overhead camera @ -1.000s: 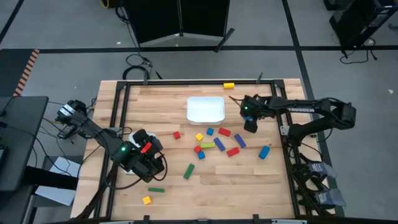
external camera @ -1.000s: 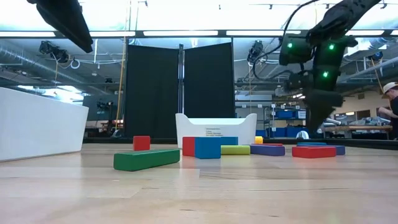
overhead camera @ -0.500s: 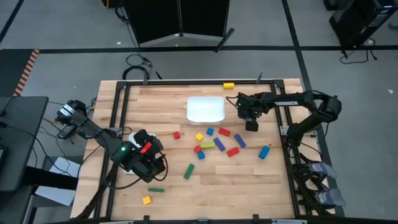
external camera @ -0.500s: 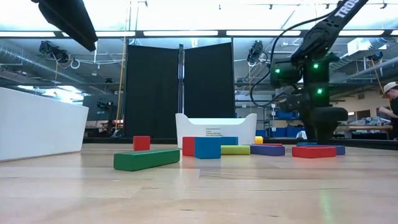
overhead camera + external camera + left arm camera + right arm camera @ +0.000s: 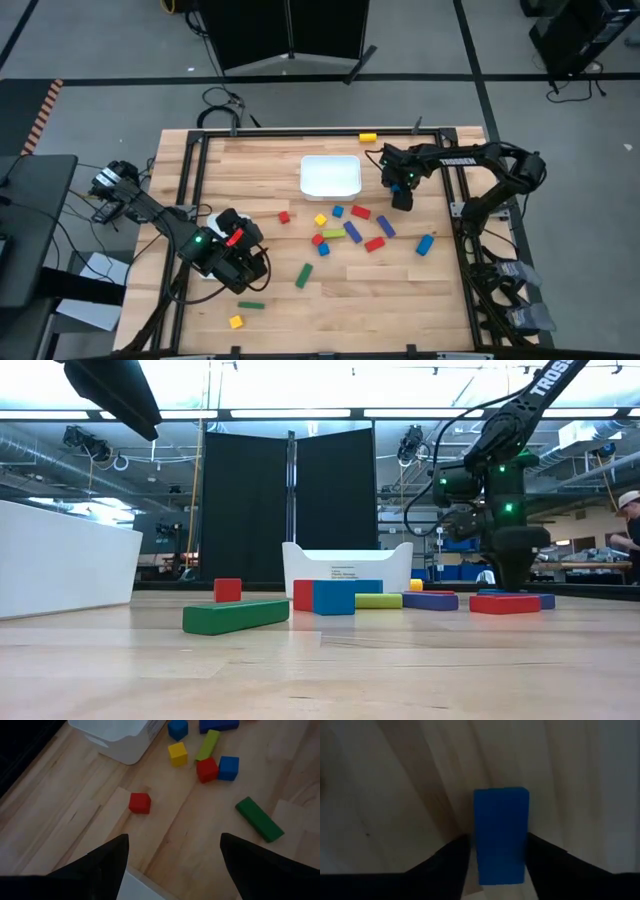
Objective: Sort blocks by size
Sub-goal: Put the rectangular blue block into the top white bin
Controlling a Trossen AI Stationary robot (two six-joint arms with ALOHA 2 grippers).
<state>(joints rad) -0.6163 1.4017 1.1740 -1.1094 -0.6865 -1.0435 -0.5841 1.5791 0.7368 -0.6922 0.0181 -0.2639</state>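
Table (image 5: 400,290): pale wood with a dark frame; the blocks are scattered over its middle and front.
Tray (image 5: 304,176): white and rectangular, at the far middle of the table, between the two arms' sides.
Left gripper (image 5: 173,837): hangs over the front left part of the table, well apart from the blocks. Its jaws are spread wide with nothing between them, and it faces the red cube and the tray.
Right gripper (image 5: 402,200): low over the table, just right of the tray. A blue bar (image 5: 500,835) lies lengthwise between its two sides. Whether it is gripped or only straddled, I cannot tell.
Middle cluster, bars: red bar (image 5: 361,212), blue bar (image 5: 385,227), lime bar (image 5: 333,232), blue bar (image 5: 352,233) and red bar (image 5: 375,243), close together in front of the tray.
Outlying bars: a blue one (image 5: 425,244) to the right of the cluster, a green one (image 5: 303,276) in front of it, and a second green one (image 5: 251,304) near the front left.
Middle cluster, cubes: yellow (image 5: 320,219), blue (image 5: 338,211), red (image 5: 318,239) and blue (image 5: 323,248), at the cluster's left side.
Lone cubes: a red cube (image 5: 284,216) left of the cluster and a yellow cube (image 5: 236,321) near the front left edge.
Far rail: a yellow block (image 5: 368,137) sits at the table's far edge, behind the tray.
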